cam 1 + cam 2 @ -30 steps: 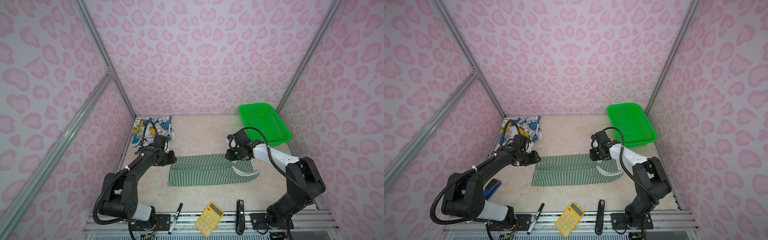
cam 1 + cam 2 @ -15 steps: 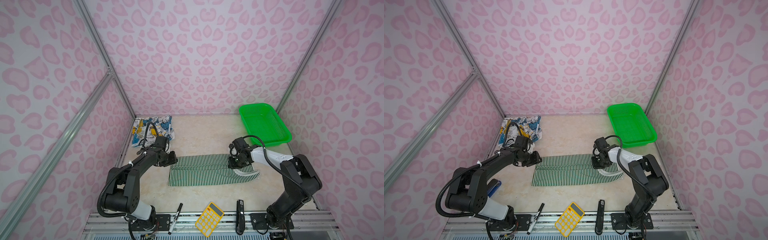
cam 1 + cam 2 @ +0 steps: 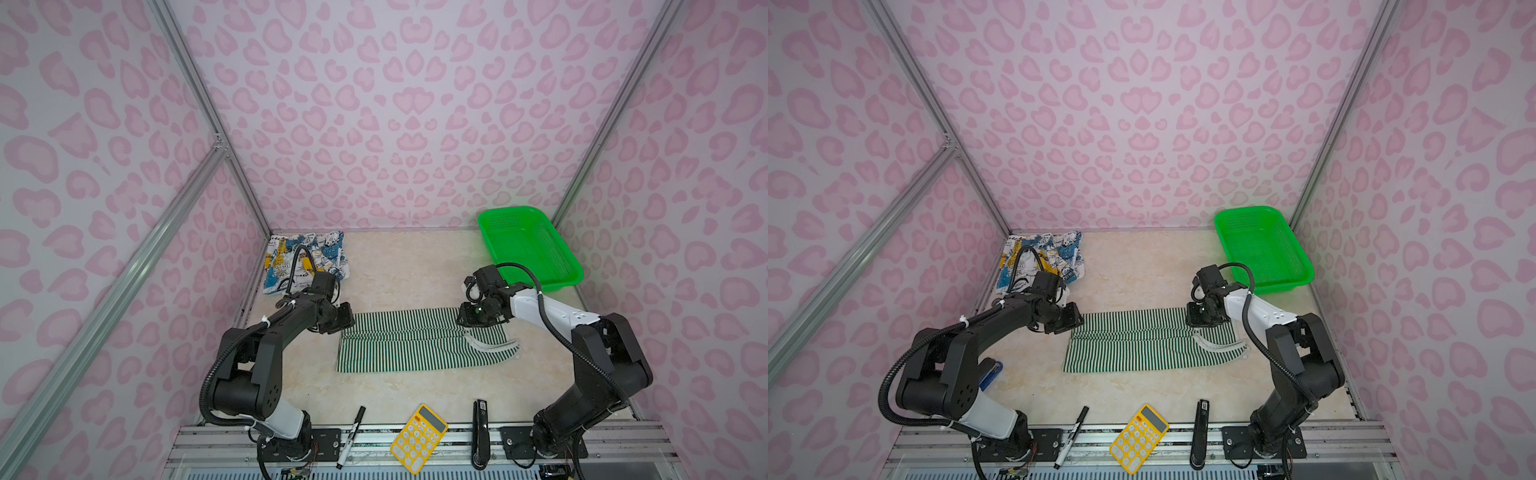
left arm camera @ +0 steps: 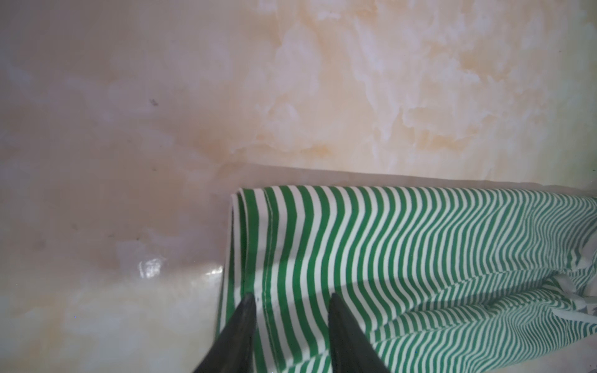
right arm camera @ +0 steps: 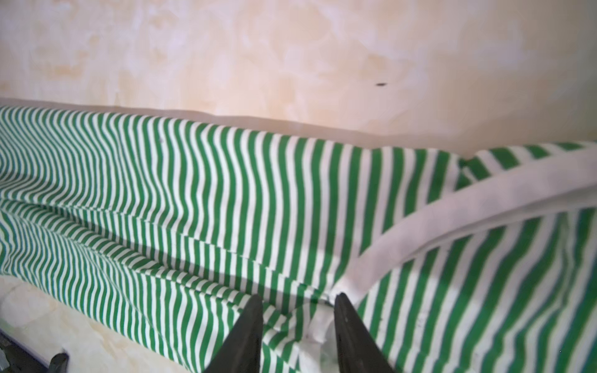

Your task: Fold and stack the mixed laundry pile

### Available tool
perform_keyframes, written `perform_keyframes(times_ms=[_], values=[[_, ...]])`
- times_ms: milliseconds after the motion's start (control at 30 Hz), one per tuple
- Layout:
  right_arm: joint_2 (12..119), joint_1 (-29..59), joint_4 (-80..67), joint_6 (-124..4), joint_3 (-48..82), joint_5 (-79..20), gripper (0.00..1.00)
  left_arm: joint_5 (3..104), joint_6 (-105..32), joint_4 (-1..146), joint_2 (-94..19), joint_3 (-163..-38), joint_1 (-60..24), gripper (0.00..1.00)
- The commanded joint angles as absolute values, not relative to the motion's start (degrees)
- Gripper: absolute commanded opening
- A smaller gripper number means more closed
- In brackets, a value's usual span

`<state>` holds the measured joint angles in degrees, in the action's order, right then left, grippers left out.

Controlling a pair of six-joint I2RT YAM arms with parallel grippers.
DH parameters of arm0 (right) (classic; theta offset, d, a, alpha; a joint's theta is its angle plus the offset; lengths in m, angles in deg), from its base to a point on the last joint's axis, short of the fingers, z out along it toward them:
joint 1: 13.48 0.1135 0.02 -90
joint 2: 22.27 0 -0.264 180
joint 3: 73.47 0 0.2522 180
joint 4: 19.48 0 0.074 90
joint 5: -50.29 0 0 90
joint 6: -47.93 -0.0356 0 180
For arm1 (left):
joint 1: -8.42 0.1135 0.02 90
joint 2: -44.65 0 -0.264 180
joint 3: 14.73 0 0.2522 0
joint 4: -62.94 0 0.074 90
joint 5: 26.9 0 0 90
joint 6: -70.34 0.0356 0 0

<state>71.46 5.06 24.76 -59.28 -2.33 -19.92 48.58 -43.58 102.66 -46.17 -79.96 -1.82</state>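
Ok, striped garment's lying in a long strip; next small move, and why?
Probably close the left gripper on the left end of the striped garment, ready to fold it toward its other end. Its jaws stand open right over that corner, and the garment lies flat as a long strip, not yet folded crosswise.

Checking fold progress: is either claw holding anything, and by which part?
Nothing is held. Both the left claw and right claw stand open over the striped garment.
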Motion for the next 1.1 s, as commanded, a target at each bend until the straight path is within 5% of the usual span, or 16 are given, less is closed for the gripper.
perform_keyframes(times_ms=[0, 567, 800, 1067], values=[[71.71, 2.46, 24.60, -61.03, -3.77, -20.16, 0.41, 48.52, -43.78, 101.09, -47.71, -80.74, -1.80, 0.37], [78.07, 1.02, 17.29, -62.37, -5.06, -11.95, 0.40, 48.47, -44.10, 100.23, -50.44, -82.11, -1.61, 0.04], [76.81, 1.26, 19.02, -61.82, -5.05, -14.66, 0.40, 57.28, -44.62, 105.54, -46.02, -81.98, -1.66, 0.33], [76.67, 2.95, 21.85, -60.91, -1.85, -17.89, 0.40, 59.61, -44.13, 105.11, -48.46, -81.80, -1.69, 0.33]])
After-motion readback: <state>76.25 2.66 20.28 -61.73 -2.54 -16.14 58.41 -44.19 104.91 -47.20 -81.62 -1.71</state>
